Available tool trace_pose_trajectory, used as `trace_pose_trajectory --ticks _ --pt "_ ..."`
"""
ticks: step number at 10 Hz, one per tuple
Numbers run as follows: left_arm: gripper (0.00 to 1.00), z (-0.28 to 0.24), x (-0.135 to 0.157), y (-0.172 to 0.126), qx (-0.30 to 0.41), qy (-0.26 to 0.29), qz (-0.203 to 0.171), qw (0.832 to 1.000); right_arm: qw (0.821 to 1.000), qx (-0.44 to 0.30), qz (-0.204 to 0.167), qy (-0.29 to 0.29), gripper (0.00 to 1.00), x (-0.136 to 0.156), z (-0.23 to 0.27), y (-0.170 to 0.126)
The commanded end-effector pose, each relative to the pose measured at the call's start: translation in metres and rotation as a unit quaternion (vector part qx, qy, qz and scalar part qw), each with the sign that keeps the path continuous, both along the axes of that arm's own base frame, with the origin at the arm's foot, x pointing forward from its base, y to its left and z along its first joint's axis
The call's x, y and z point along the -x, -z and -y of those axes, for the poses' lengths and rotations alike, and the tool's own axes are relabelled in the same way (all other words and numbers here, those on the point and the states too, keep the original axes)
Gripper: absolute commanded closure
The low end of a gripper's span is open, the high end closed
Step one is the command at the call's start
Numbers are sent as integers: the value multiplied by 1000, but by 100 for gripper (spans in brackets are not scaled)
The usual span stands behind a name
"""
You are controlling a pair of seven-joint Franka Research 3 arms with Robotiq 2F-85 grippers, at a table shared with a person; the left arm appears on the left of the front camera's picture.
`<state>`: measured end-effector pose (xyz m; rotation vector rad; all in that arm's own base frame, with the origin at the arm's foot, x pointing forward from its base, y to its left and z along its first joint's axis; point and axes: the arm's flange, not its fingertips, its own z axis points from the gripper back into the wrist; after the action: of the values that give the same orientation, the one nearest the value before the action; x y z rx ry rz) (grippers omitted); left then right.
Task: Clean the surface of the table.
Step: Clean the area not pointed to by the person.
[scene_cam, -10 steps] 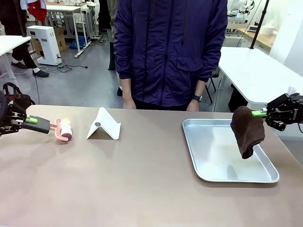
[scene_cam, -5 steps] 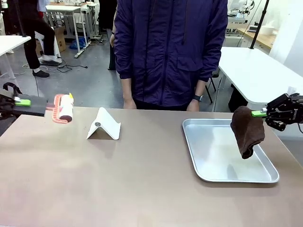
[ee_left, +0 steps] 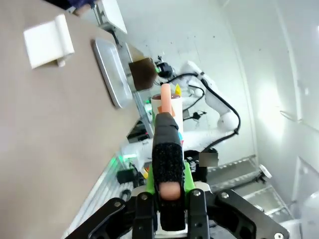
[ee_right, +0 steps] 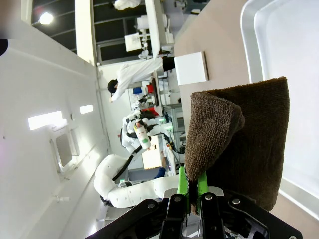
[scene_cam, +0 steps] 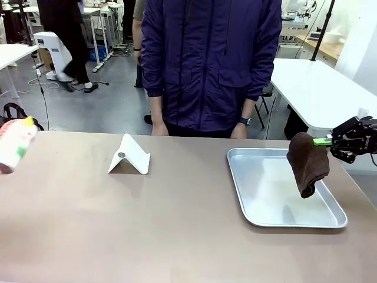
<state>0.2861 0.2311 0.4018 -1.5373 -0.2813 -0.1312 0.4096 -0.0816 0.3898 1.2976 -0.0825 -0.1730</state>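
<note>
Both hands closed
Left hand (ee_left: 168, 186) clamps a roller handle (ee_left: 167, 149); right hand (scene_cam: 323, 141) pinches a brown cloth (scene_cam: 307, 162).

Your right gripper (scene_cam: 323, 141) was black and angular, with a bright green pad at its tip and small pale lettering on the housing behind it. Your left gripper (ee_left: 169, 186) had two black fingers faced with green pads, and black linkage bars spread out to either side below them, joined by round silvery pins. Farther back, the right arm (ee_left: 194, 68) was glossy white and rounded, with a black cable looping along it. The person facing you wore a dark purple zip jacket (scene_cam: 212, 59) with a flapped chest pocket and long sleeves, and a dark watch (scene_cam: 245, 122) just above one hand (scene_cam: 238, 132).
</note>
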Motion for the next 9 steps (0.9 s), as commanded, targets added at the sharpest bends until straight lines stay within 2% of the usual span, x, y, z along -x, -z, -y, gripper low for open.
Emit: trace_pose_trajectory --ticks 1,2,3,4,9 --pt "78 -30 19 18 4 -57 17 998 1000 -3 -7 1 93 -3 -2 -7" --pt "78 -36 21 32 12 -50 8 999 1000 -3 -7 1 93 -3 -2 -7" --pt "78 -39 17 44 -7 -73 -11 997 1000 -3 -7 1 93 -3 -2 -7" --pt "78 -31 27 20 7 -44 -7 999 1000 -3 -7 1 93 -3 -2 -7" --pt "78 -31 27 20 7 -44 -7 999 1000 -3 -7 1 93 -3 -2 -7"
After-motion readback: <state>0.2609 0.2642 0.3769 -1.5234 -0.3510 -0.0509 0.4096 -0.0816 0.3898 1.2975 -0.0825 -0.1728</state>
